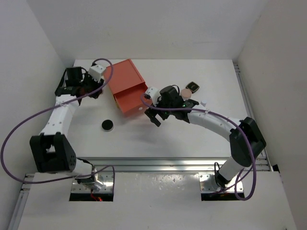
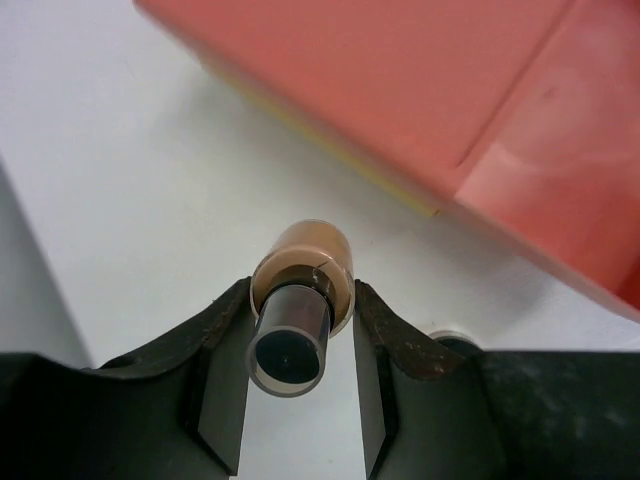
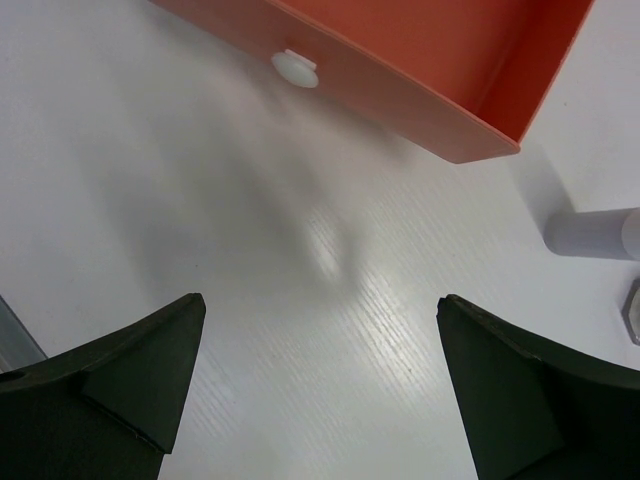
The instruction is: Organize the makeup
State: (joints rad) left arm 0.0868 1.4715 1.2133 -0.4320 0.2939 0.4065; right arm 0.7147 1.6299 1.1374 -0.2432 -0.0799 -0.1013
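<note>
A small tan tube (image 2: pixel 298 290) with a clear, dark-topped cap (image 2: pixel 288 352) is clamped between the left jaws, which are closed on its sides. It is at the far left of the worktop (image 1: pixel 192 139), just left of the orange drawer box (image 1: pixel 125 76). Whether the tube touches the surface cannot be told. The black round disc (image 1: pixel 107 125) lies alone on the near side of the box, well apart from the other pieces. Right of the box, the peach-pink compact (image 1: pixel 186 92) and the black squarish compact (image 1: pixel 192 86) sit just beside each other, the black one farther back. A white tube (image 3: pixel 595 235) sits near them, off the right corner of the drawer (image 3: pixel 430 50). That drawer is pulled out toward the near right, with a white knob (image 3: pixel 295 68) on its front. The right jaws stand wide open with nothing between them, hovering over bare worktop just on the near side of the drawer front. The left arm (image 1: pixel 57 117) reaches up the left side, and the right arm (image 1: pixel 216 124) curves in from the right.
</note>
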